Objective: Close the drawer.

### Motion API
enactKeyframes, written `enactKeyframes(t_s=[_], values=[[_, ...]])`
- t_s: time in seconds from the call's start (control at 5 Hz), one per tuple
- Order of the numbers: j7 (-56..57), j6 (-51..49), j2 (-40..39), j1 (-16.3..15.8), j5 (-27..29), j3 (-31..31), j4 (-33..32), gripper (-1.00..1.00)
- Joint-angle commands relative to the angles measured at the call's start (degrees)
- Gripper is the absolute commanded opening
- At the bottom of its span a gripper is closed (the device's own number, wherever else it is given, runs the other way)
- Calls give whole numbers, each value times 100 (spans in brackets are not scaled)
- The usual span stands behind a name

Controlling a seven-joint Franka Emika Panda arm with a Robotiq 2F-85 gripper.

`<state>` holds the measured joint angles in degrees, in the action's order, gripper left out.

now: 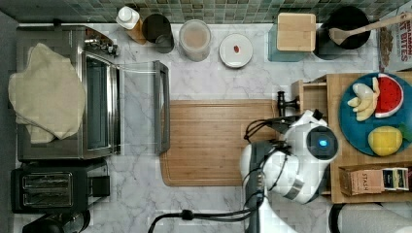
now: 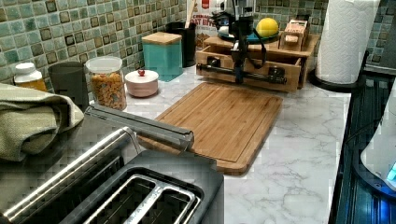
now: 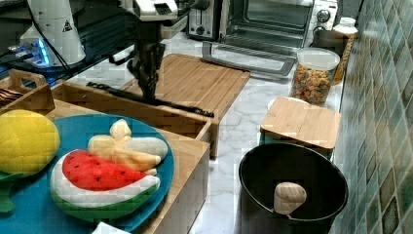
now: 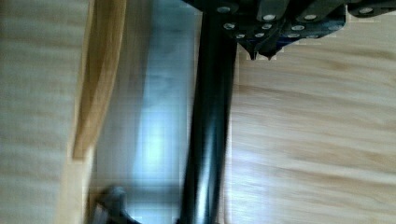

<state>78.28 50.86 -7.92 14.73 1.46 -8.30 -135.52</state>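
Black handle bar (image 4: 208, 121) of the drawer (image 2: 261, 63) runs just under the pincer (image 2: 239, 77). Whether its fingers grip the bar, I cannot tell. Behind the bamboo cutting board (image 2: 223, 119) the drawer stands partly open.

Light-wood drawer (image 2: 261, 70) with black bar handle (image 2: 219, 71), slightly open.

Arm reaches in over the counter, wrist vertical, gripper (image 2: 239, 78) pointing straight down, cables looped along the forearm; jaws' state not determinable.

Drawer (image 2: 261, 63) behind cutting board (image 2: 219, 119)
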Motion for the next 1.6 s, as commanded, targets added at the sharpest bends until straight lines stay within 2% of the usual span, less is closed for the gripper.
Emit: enactKeyframes(t_s=[0.2, 1.6], values=[[-369, 268, -406, 880, -190, -945, 1560, -100], [-354, 269, -410, 821, -168, -1007, 1559, -100]])
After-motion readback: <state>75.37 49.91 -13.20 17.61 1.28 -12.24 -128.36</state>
